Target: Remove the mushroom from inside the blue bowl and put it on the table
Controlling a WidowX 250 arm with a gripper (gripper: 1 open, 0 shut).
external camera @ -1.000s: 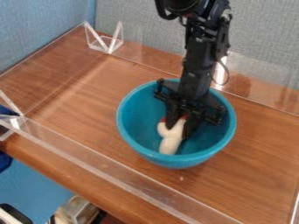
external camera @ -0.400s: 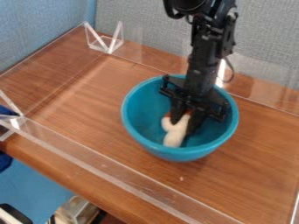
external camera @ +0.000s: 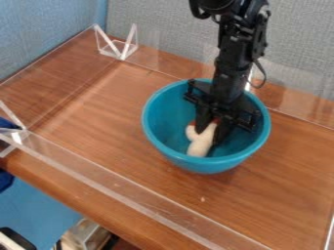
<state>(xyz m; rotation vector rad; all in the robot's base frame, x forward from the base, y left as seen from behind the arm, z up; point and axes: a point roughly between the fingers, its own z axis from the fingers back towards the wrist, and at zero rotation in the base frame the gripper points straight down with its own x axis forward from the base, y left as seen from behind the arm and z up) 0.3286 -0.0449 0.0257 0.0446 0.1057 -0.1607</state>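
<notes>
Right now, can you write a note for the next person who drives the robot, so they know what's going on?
Gripper: shut, down inside the blue bowl, at the mushroom; it looks like a grip, but the fingertips are hard to see.
Mushroom: inside the blue bowl, pale stem showing.
Bowl: on the table.
Done: gripper is at the mushroom.
Left: lift it out, set it on the table, let go.

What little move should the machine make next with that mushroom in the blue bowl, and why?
Probably lift straight up: the end effector seems closed around the mushroom, which is still inside the blue bowl, below its rim, so it would need to clear that before going sideways to the table.
</notes>
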